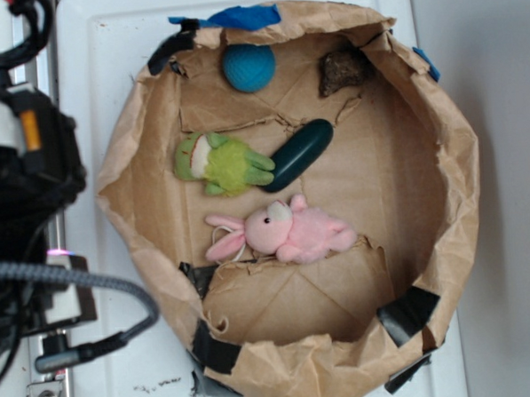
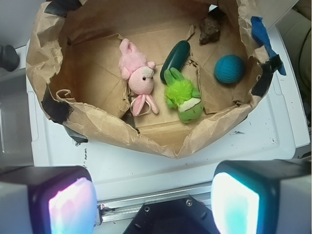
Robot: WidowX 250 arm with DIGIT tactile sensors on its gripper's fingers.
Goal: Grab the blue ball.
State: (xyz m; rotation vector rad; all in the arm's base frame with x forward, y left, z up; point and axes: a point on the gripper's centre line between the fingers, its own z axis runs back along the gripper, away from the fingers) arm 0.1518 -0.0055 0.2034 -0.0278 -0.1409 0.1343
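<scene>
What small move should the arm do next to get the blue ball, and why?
Probably move the open tool forward and to the wrist view's right, until it hovers above the blue ball. The tool is outside the paper bin, holding nothing, and the ball lies alone near the bin's wall, apart from the green plush.

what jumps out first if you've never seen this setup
A big crumpled paper bag rolled open like a bowl fills the white table. Inside, the pink bunny lies near the middle beside a green plush toy, and the blue ball sits alone near the bag wall.
</scene>
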